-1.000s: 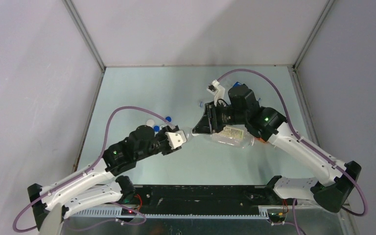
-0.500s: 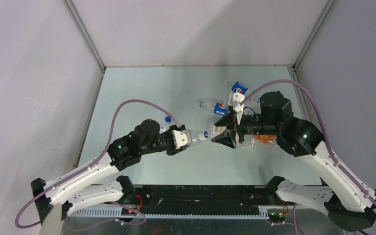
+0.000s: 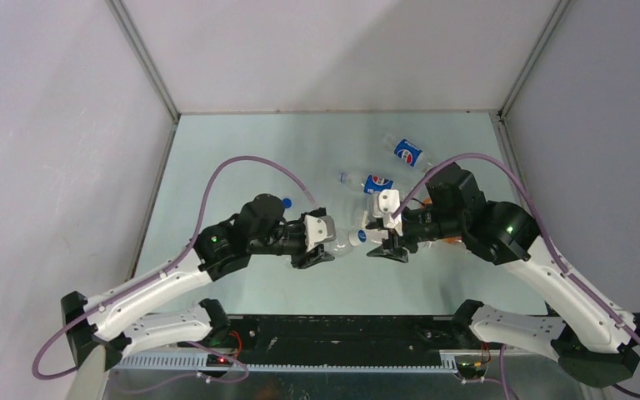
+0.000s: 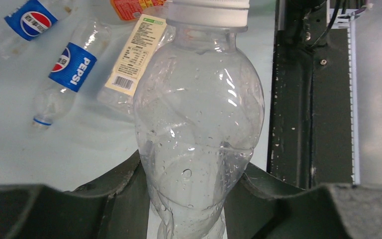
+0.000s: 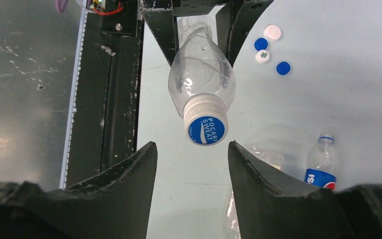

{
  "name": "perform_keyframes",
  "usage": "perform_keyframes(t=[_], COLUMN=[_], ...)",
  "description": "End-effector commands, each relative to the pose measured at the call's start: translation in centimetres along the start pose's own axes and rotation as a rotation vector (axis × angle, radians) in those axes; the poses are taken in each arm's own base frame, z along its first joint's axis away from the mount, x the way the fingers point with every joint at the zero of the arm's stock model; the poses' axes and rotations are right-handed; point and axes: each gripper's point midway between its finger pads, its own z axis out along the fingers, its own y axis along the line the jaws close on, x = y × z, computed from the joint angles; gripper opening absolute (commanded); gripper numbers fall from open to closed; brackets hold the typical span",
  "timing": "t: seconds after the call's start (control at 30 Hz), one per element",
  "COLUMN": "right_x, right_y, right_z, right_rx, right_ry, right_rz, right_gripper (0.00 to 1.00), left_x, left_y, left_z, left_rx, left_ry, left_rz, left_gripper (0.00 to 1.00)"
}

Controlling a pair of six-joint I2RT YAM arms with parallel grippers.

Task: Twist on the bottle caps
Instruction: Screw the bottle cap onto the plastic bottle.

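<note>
**Clerk:** Entry one. What is obscured?

**Checker:** Clear bottle: the base is hidden behind the left gripper, whose fingers are clamped on the lower body. Its cap is cut by the top edge of the left wrist view. Whether it is threaded fully down cannot be told. Orange-label bottle: only a sliver shows, and the print is too small to read. In the top view the left arm covers most of the loose caps.

**Clerk:** Legible writing?

**Checker:** Cap top, blue: "POCARI SWEAT". The skirt is white and ribbed. Pepsi bottle, lying on the table: the label reads "PEPSI". Second Pepsi bottle: globe logo with Chinese characters. Barcode-label bottle: pale label, text unreadable.

**Clerk:** Position and heading of the task's piece?

**Checker:** The cap sits on the neck of the clear bottle, which the left gripper holds between the two arms. The bottle's long axis runs roughly left to right in the top view, cap end facing the right gripper. That gripper's fingers stand apart, the cap in line with the gap, no contact visible. Loose caps: four on the table beyond the left gripper, clustered. Two are blue and two white, and one white cap bears a small mark I cannot read.
</note>
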Motion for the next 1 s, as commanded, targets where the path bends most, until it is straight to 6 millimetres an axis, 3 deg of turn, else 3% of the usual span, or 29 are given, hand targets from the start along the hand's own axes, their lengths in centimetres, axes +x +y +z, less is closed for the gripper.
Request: perform_keyframes(t=[0.0,0.3,0.73,0.87,0.97], right_x=[-0.3,-0.6,-0.7,-0.7,-0.6], right_y=[-0.3,0.0,-0.1,0.0,-0.5], right_z=[-0.3,0.4,1.7,1.8,1.8], right_rx=[0.015,-0.023,-0.069,-0.074,-0.05], right_ry=[-0.005,-0.024,-0.033,-0.037,-0.032], right_rz=[-0.083,-0.096,-0.066,-0.024,0.058], right_gripper=[0.56,0.52,0.39,0.28,0.1], left_x=[-2.0,-2.5,-2.7,-2.6,-2.5], left_y=[-0.5,-1.1,-1.2,-0.9,-0.2], left_z=[0.0,0.0,0.5,0.4,0.4], left_rx=[0.046,0.084,0.112,0.1,0.052], left_ry=[-0.05,-0.062,-0.051,-0.043,-0.041], left_rz=[-0.033,-0.043,-0.033,-0.028,-0.025], left_gripper=[0.0,0.0,0.0,0.0,0.0])
